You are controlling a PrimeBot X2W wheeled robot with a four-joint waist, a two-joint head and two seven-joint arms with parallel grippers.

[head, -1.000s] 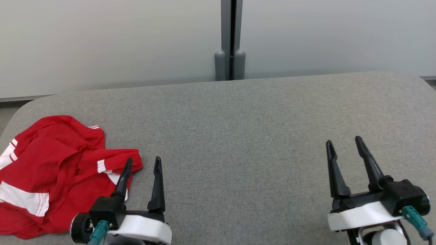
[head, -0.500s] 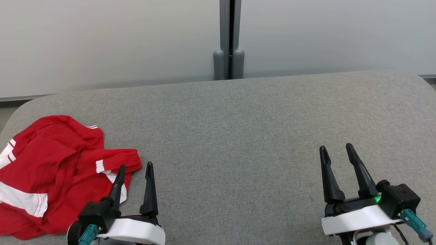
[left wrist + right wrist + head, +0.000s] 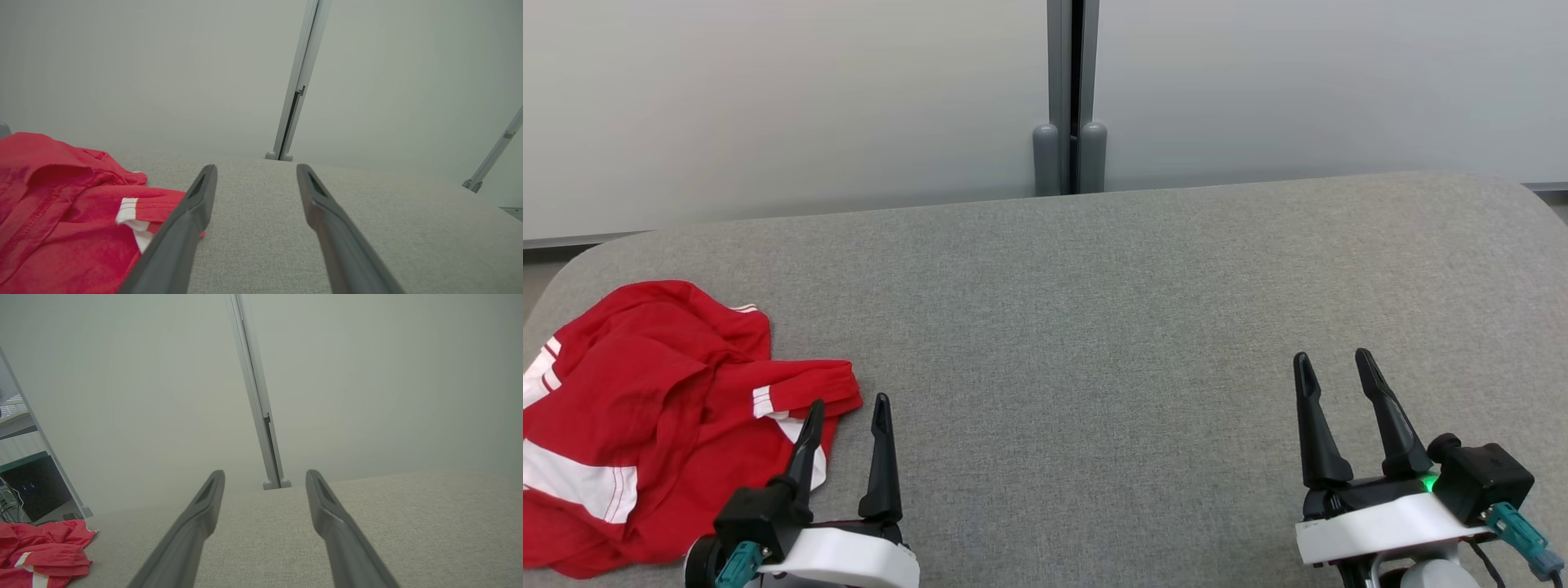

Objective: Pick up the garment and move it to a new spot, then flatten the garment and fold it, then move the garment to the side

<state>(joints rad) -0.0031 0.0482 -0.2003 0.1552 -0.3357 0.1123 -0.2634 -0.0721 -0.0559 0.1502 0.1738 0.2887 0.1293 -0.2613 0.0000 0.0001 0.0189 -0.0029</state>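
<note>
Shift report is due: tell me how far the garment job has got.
Done: nothing that shows; the red garment lies crumpled at the left end of the grey table. In hand: the left gripper hangs open by the garment's sleeve, holding nothing; the right gripper is open over bare table, well away. Left: pick it up, move it, flatten, fold, set it aside.

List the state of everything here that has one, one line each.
garment: crumpled in a heap, unfolded, lying at the left end of the table, not held.
left gripper: open, holding nothing, at the garment's right edge.
right gripper: open, holding nothing, far from the garment.
</note>
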